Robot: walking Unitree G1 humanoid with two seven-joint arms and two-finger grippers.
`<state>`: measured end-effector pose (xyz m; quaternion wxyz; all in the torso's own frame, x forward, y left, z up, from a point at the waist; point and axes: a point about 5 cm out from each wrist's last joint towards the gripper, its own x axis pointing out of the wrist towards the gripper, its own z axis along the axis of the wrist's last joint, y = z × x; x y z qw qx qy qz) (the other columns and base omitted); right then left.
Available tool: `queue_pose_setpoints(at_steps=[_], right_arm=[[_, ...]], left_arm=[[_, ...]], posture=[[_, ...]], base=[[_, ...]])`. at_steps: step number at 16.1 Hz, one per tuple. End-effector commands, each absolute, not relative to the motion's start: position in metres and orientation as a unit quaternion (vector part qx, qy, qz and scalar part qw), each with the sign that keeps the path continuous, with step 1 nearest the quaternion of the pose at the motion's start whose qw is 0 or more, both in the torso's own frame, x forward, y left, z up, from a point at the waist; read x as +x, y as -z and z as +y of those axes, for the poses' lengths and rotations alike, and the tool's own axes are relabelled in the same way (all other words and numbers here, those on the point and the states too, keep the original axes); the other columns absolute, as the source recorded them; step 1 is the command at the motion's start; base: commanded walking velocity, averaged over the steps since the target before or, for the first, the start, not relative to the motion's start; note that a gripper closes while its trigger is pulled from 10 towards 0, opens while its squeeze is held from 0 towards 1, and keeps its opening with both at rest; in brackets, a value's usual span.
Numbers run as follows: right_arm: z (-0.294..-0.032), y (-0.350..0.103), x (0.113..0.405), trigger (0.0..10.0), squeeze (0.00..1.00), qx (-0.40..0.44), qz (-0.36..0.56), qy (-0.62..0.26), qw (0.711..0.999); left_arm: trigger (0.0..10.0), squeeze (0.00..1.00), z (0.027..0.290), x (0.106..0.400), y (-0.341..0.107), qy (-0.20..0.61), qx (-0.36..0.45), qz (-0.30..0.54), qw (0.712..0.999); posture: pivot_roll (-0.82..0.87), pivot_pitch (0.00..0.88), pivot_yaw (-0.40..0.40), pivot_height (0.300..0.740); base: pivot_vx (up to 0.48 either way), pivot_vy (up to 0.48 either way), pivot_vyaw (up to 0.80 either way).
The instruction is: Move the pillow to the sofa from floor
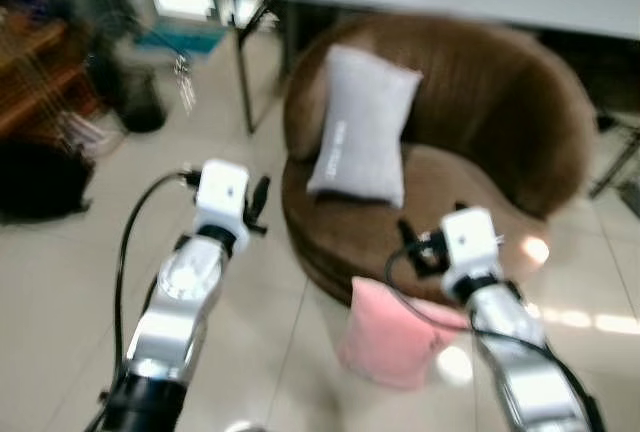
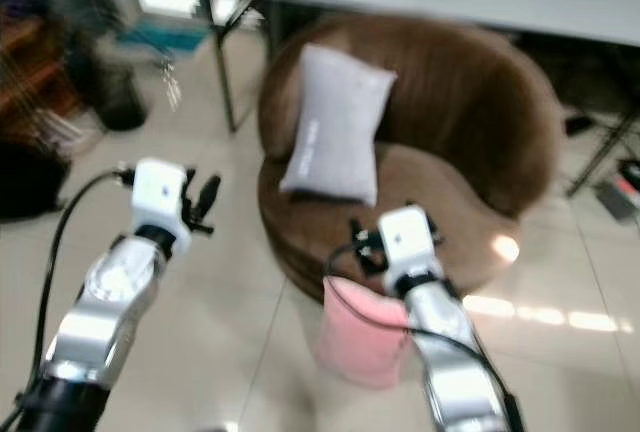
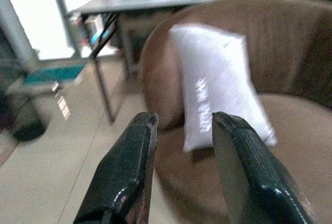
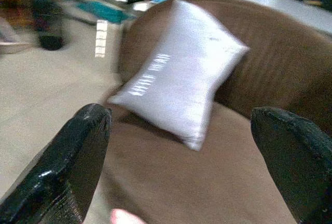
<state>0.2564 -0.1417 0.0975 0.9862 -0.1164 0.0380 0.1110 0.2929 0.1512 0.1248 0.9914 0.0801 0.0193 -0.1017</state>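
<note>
Approach should drop the right tool (image 1: 408, 235) (fingers spread wide, empty) onto the soft pink pillow (image 1: 392, 337) against the round brown velvet sofa (image 1: 520, 142) front; left tool (image 1: 259, 200) narrowly parted.

The whole scene was softened by blur. The pink pillow (image 1: 395, 337) on the floor was partly hidden behind the right arm and its cable, and in the right wrist view only a sliver of it (image 4: 126, 217) showed, cut off by the picture's edge. Lettering on the white pillow (image 3: 215, 86) was too smeared to read. The dark clutter (image 1: 45, 102) beside the brown sofa (image 1: 500, 122) could not be identified.
</note>
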Motion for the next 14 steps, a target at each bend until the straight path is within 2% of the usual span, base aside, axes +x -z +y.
queue_pose_setpoints(at_steps=[1, 14], right_arm=[[-0.1440, -0.0999, 0.2574, 10.0, 0.00, -0.120, 0.035, -0.109, 0.986], [-0.1458, -0.0988, 0.2597, 10.0, 0.00, -0.121, 0.035, -0.109, 0.986]], left_arm=[[10.0, 0.00, 0.1500, 0.2939, -0.1282, 0.103, 0.083, 0.013, 0.991], [10.0, 0.00, 0.1497, 0.2927, -0.1280, 0.105, 0.086, 0.006, 0.991]], posture=[[-0.07, 0.028, 0.017, 0.740], [-0.07, 0.030, 0.013, 0.740]], base=[[0.000, -0.480, 0.80], [0.000, -0.480, 0.80]])
